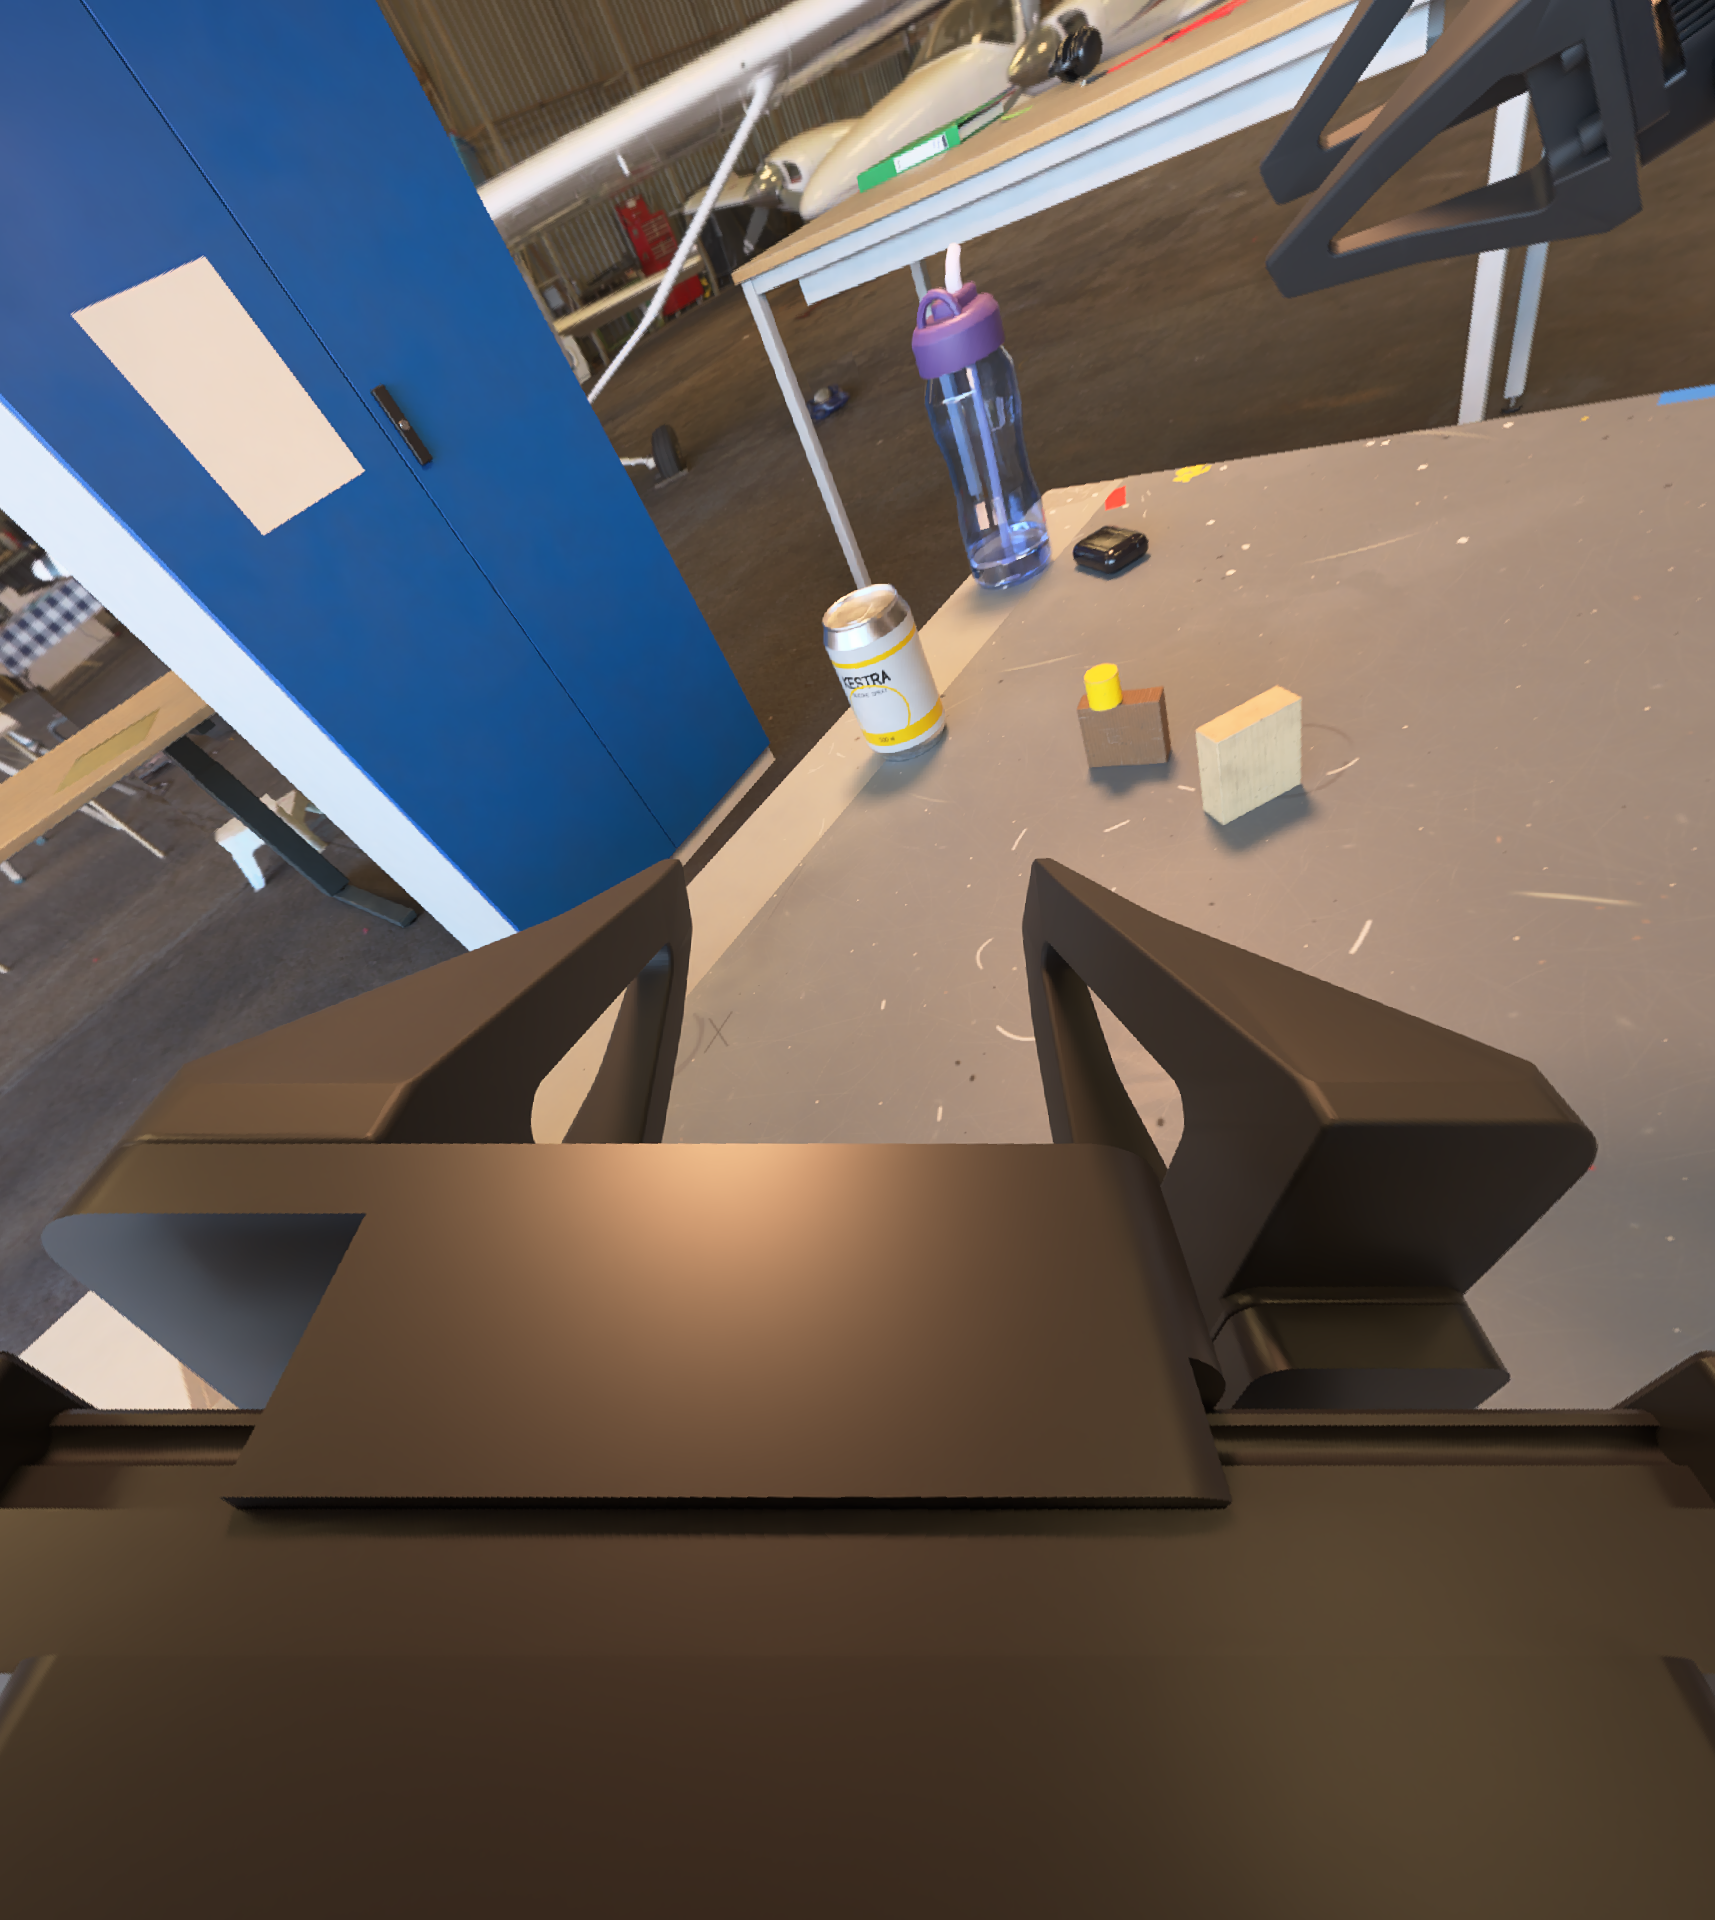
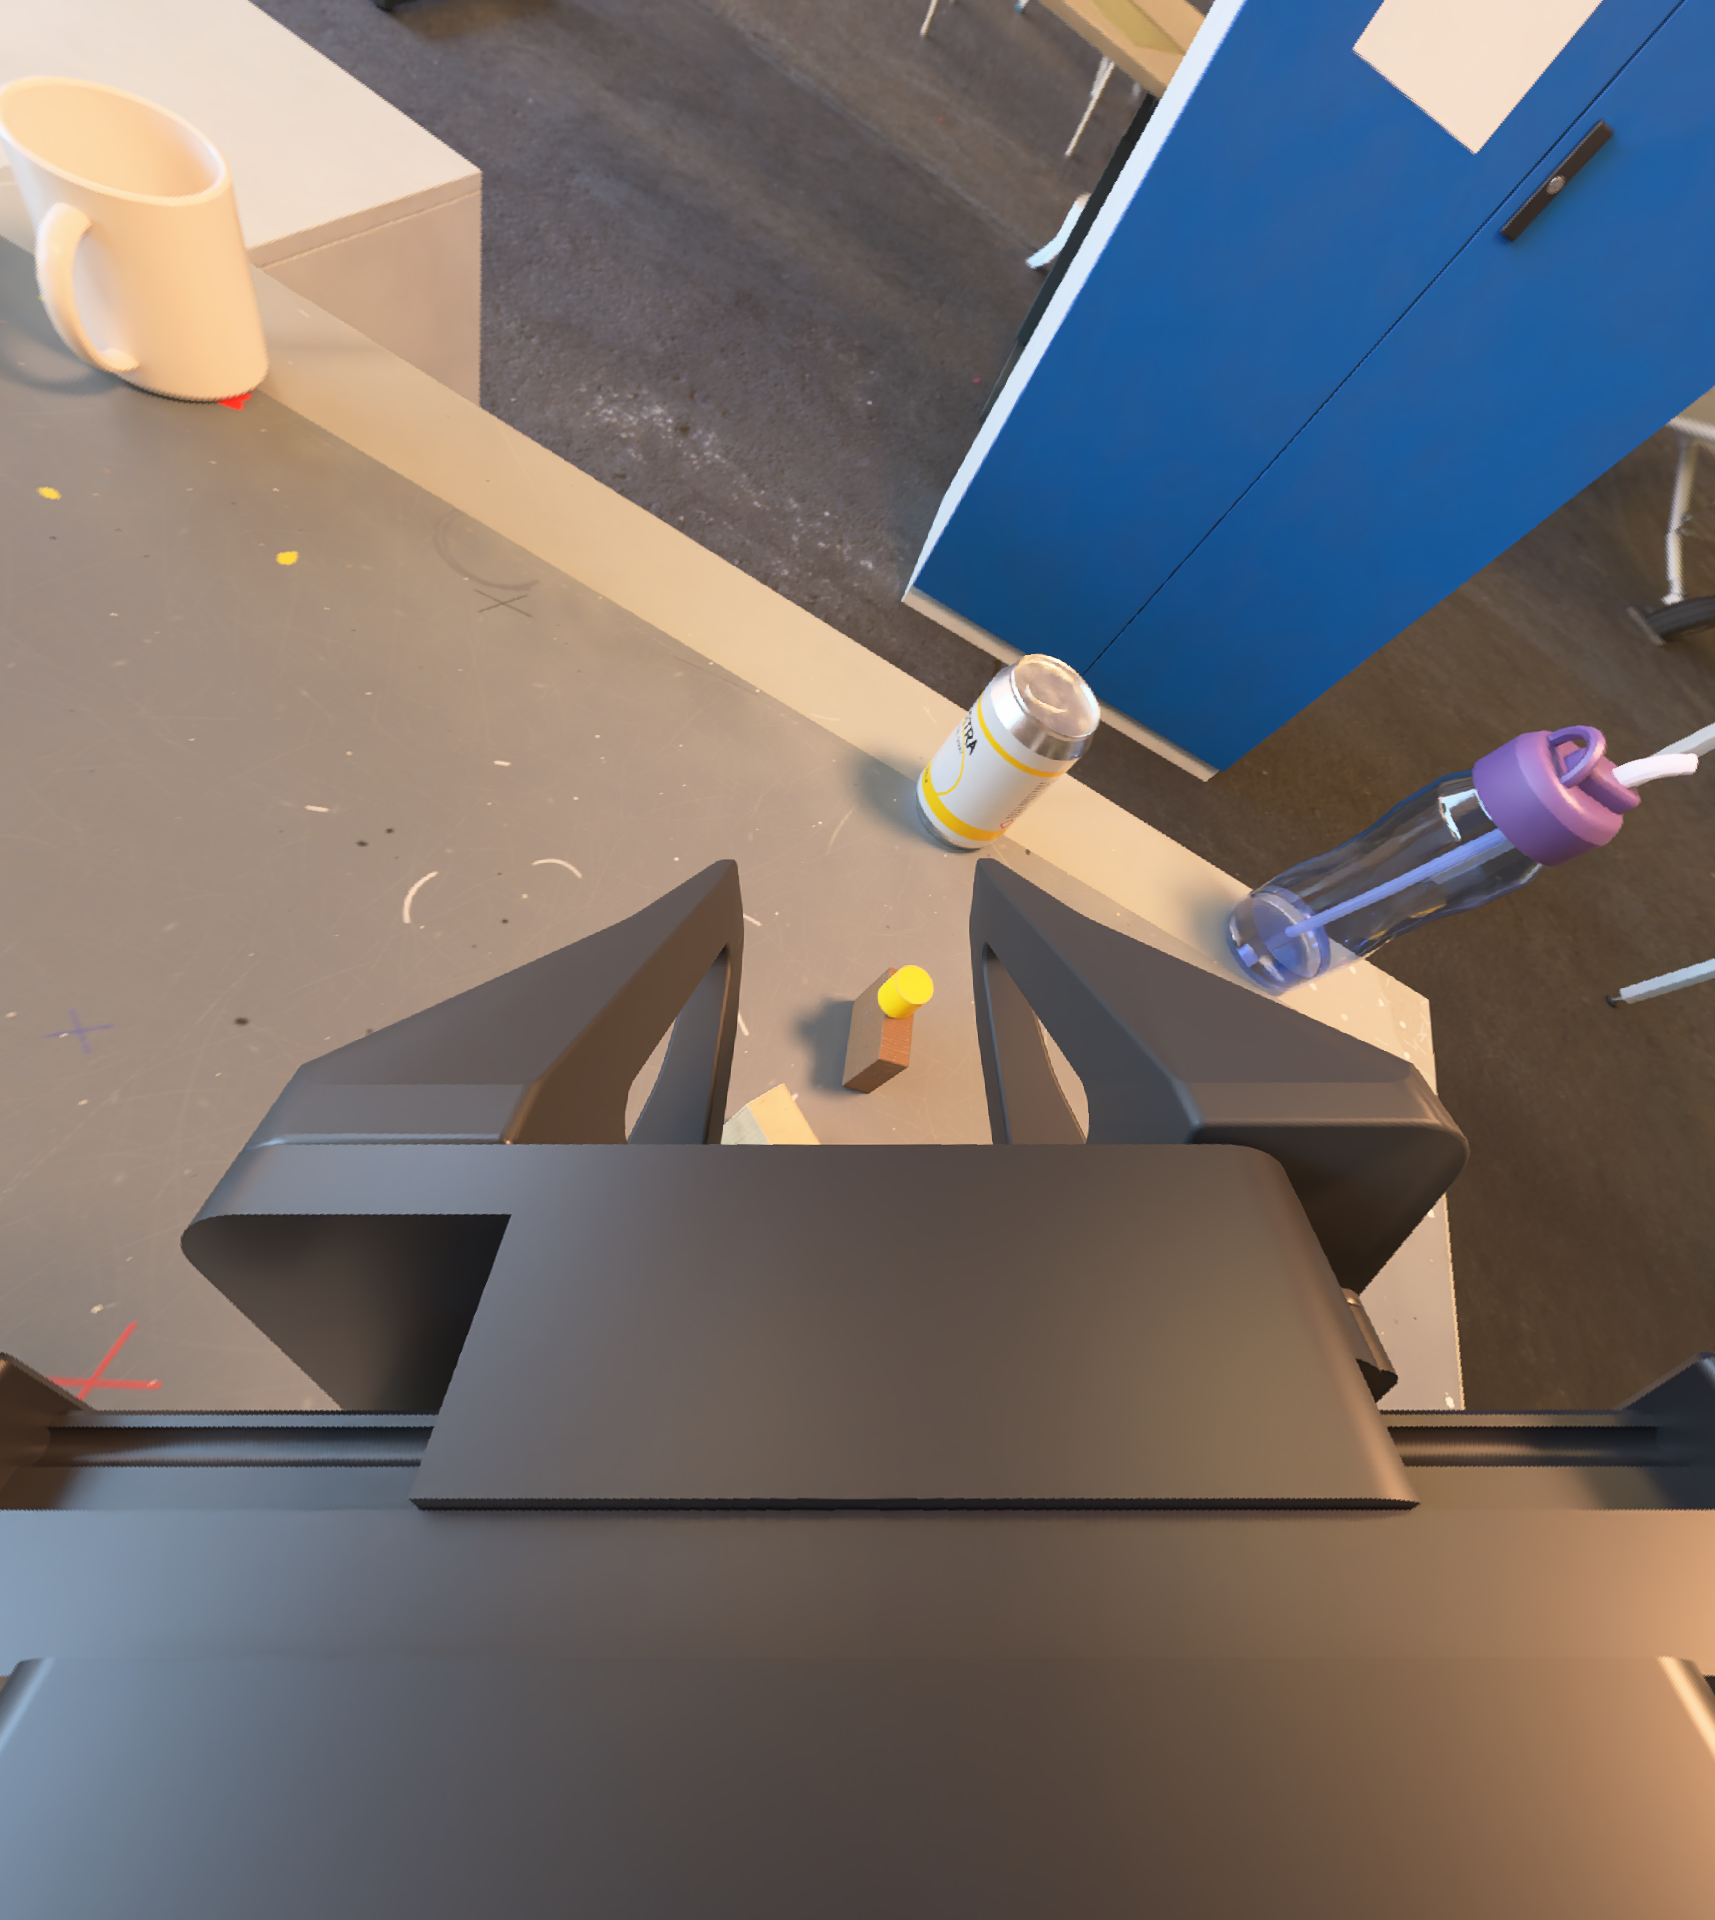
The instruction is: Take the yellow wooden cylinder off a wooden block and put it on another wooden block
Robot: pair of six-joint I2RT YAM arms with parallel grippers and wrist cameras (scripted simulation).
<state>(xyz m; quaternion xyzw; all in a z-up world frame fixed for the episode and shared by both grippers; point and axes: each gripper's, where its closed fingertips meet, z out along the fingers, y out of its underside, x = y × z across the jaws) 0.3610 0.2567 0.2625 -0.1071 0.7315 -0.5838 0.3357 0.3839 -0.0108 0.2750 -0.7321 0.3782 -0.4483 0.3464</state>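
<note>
A small yellow cylinder [image 1: 1102, 687] stands upright on a dark brown wooden block [image 1: 1124, 730]. A pale wooden block [image 1: 1249, 753] stands just right of it on the grey table [image 1: 1455, 727]. My left gripper [image 1: 855, 878] is open and empty, well short of the blocks. In the right wrist view the yellow cylinder [image 2: 904, 990] on the brown block [image 2: 882, 1034] lies below and between my fingers. My right gripper [image 2: 855, 878] is open and empty above them. The pale block [image 2: 770, 1120] is mostly hidden behind the gripper body. The right gripper [image 1: 1404, 187] also shows at the top right of the left wrist view.
A white and yellow can [image 1: 879, 670], a clear bottle with a purple lid [image 1: 983, 457] and a small black case [image 1: 1109, 549] stand near the table's edge. A white mug [image 2: 131, 239] stands at the far corner. A blue cabinet [image 1: 313, 468] is beyond the edge.
</note>
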